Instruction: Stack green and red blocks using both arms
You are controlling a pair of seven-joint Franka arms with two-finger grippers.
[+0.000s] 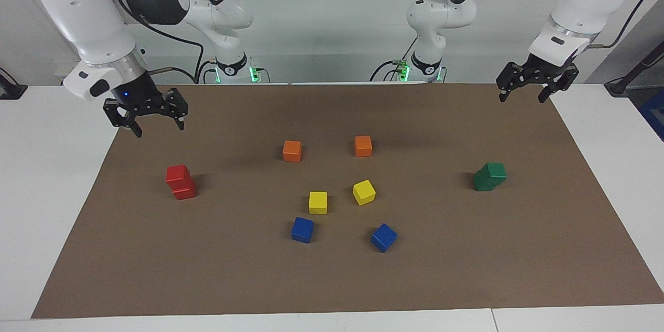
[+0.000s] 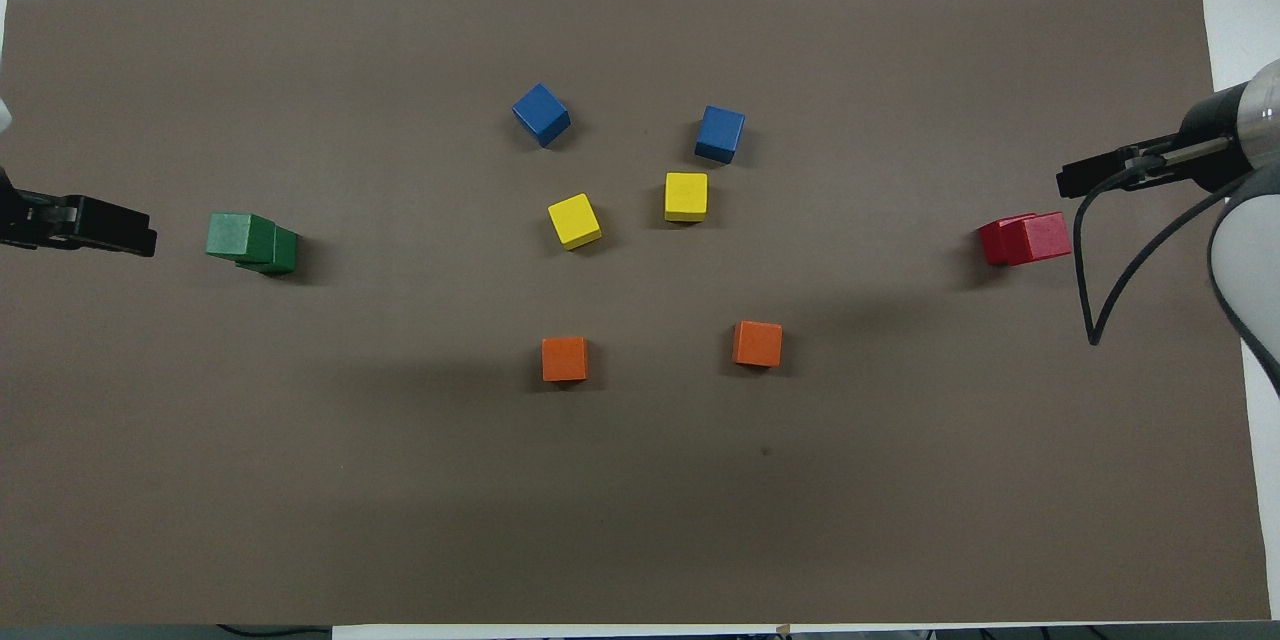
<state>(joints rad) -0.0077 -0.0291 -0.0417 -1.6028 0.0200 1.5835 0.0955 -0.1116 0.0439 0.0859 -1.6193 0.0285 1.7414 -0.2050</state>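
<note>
We saw a brown mat (image 1: 332,280) spread over a white table (image 1: 46,176), covering most of it, with a pale wall (image 1: 332,15) rising at the robots' end.

The two red blocks (image 1: 180,182) stood one on the other toward the right arm's end of the mat, the upper one set slightly askew. The two green blocks (image 1: 489,176) stood stacked the same way toward the left arm's end, the upper one also offset. Between the stacks lay two orange cubes (image 1: 292,151) nearest the robots, two yellow cubes (image 1: 318,202) farther out, and two blue cubes (image 1: 302,230) farthest of all, none touching another.

The right gripper (image 1: 155,123) hung in the air over the mat's edge at its arm's end, fingers apart and holding nothing. The left gripper (image 1: 524,94) hung likewise over the mat's edge at its own end, fingers spread and empty.

The facing view showed us both arms' bases, the wall and the height of each gripper above the mat. The overhead view showed only parts of the arms and grippers at its edges, yet it made plain how far each top block overhung the one beneath.
</note>
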